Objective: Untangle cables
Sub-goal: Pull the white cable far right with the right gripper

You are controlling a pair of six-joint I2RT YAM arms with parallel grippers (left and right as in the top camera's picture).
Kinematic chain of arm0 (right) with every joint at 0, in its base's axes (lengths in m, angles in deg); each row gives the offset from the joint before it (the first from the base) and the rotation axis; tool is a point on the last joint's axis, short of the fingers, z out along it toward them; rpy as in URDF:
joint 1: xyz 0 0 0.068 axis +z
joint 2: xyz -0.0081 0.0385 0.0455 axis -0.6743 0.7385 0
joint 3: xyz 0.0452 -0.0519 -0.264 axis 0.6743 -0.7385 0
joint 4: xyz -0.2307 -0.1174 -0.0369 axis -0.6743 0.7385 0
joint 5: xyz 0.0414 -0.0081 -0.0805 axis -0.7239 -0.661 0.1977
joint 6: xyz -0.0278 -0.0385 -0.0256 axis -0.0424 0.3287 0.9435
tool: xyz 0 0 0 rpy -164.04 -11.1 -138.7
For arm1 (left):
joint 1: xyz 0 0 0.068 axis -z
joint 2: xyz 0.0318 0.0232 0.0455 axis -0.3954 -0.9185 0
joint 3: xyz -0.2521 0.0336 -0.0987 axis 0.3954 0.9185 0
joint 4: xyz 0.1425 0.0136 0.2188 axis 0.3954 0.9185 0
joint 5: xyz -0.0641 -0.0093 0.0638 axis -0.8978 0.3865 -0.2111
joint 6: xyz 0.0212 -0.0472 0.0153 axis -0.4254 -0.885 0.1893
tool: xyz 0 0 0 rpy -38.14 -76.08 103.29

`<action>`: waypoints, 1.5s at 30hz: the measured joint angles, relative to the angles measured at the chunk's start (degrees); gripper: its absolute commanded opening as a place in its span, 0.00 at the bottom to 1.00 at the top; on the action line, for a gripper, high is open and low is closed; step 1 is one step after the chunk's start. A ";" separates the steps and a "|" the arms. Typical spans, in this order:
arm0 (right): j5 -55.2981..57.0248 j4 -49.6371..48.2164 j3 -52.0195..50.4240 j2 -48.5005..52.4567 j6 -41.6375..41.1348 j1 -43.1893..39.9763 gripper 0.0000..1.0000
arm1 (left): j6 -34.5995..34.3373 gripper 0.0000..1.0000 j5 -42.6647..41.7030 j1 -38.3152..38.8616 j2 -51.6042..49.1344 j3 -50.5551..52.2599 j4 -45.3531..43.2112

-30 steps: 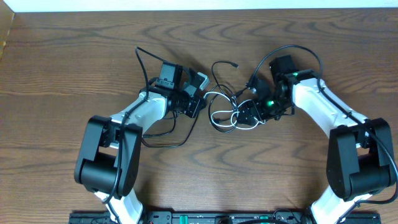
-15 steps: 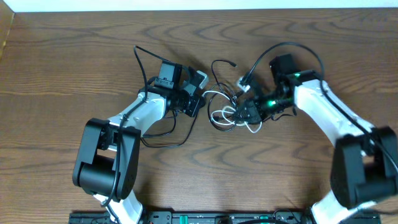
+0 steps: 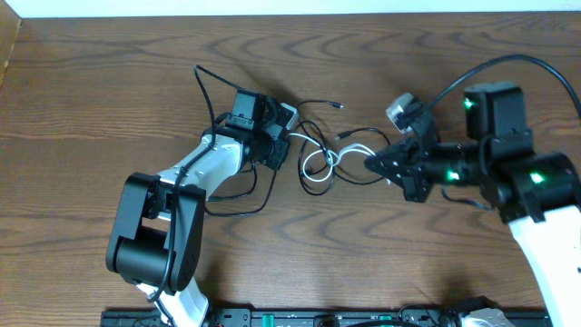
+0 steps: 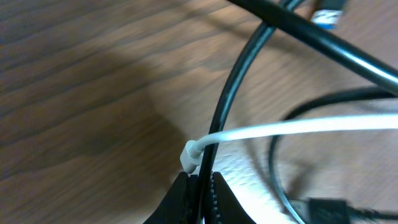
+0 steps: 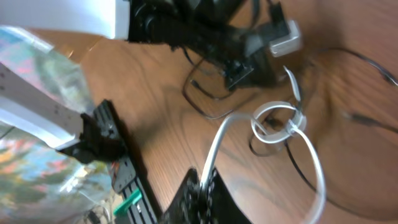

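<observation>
The cables lie tangled mid-table between my two grippers. The white cable [image 3: 329, 160] runs in loops from the knot to my right gripper [image 3: 369, 164], which is shut on it. In the right wrist view the white cable [image 5: 219, 137] rises from the closed jaws [image 5: 202, 186] to a knot of loops with the black cable [image 5: 205, 111] under it. My left gripper [image 3: 287, 145] is shut on the black cable [image 3: 318, 103]. Seen from the left wrist, the black cable [image 4: 233, 87] leaves the jaws [image 4: 199, 193], with a white cable's end [image 4: 190, 155] lying against it.
The left arm's own thicker black wire [image 3: 204, 86] loops behind it, and another curls at its elbow [image 3: 245, 204]. A black rail [image 3: 272, 318] runs along the table's front edge. The left arm's body [image 5: 205, 31] fills the top of the right wrist view.
My right gripper closed on the white cable, then drew back to the right and lifted. The tangle stretched out sideways. The left arm stayed put.
</observation>
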 measured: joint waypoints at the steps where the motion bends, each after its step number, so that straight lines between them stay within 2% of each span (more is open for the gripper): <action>1: 1.64 1.97 0.98 -0.76 -0.17 -0.15 0.01 | 0.00 0.09 1.86 0.00 0.02 0.02 0.11; 7: 9.51 11.21 7.98 -4.24 -0.79 -2.03 0.01 | 0.00 0.09 11.26 -1.25 0.02 0.07 0.48; 21: 16.46 16.33 11.08 -9.60 -0.79 -6.38 0.01 | 0.02 0.09 17.29 -13.92 0.00 0.07 1.66; 30: 18.71 18.78 11.08 -9.53 -0.81 -15.15 0.01 | 0.00 0.12 19.17 -22.91 0.02 0.07 2.71; 37: 25.46 21.40 11.08 -8.11 -3.43 -22.73 0.01 | -0.37 0.12 19.82 -29.00 0.02 0.07 3.61; 45: 34.58 22.23 11.08 -1.27 -9.94 -31.12 0.01 | -1.70 0.13 20.26 -30.47 0.02 0.07 3.26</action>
